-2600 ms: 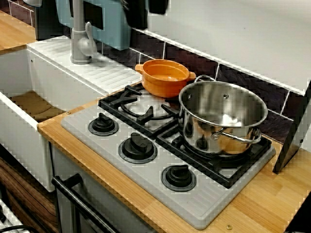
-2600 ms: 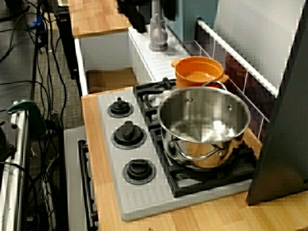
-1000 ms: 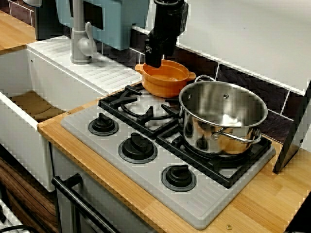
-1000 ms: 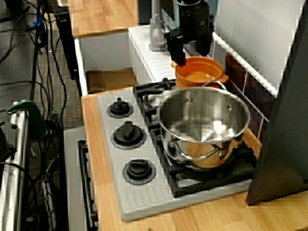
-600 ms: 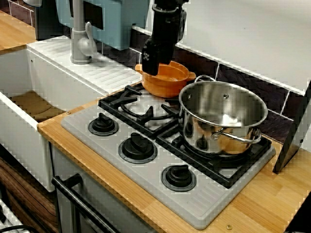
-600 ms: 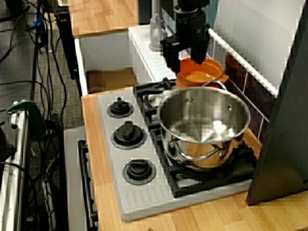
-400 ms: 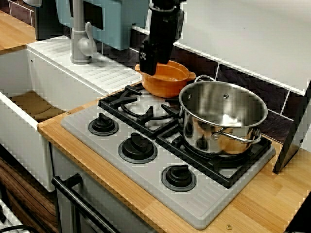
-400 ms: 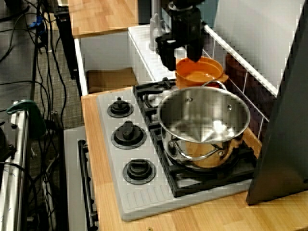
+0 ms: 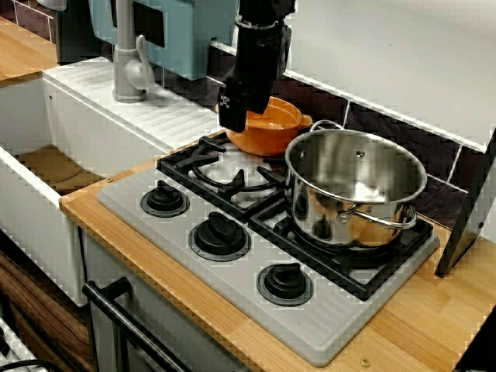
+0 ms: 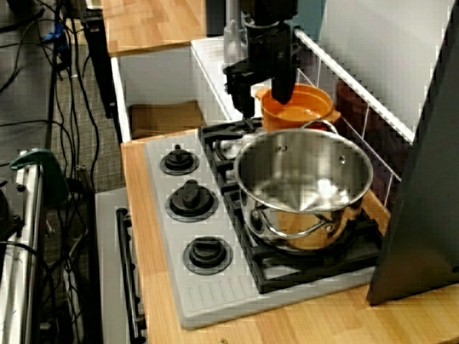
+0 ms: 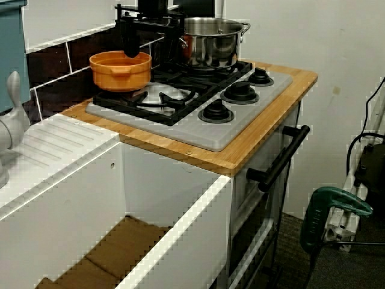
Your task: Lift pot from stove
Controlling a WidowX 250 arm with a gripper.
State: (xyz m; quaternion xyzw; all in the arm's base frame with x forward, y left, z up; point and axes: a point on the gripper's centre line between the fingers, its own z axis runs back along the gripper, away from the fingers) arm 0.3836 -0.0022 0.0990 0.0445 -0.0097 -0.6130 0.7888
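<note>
The small orange pot (image 9: 271, 124) (image 10: 301, 106) (image 11: 119, 70) stands at the back left corner of the grey stove (image 9: 310, 329) (image 10: 215, 295) (image 11: 207, 137), on the black grate. My black gripper (image 9: 242, 115) (image 10: 262, 97) (image 11: 151, 47) hangs open at the pot's stove-side rim. One finger (image 10: 285, 87) is over the pot's inside. The other finger (image 10: 239, 97) is outside it, over the grate. From these views I cannot tell whether either finger touches the pot. Nothing is held.
A large steel pot (image 9: 353, 186) (image 10: 301, 179) (image 11: 210, 39) fills the burner right beside the orange pot. A grey faucet (image 9: 128, 62) and white sink (image 9: 39, 170) lie to the left, a tiled wall is behind, and a dark panel (image 9: 469, 209) leans at the right.
The gripper has come down into view and moved in to the orange pot's stove-side rim, sinking lower. Neither pot has moved.
</note>
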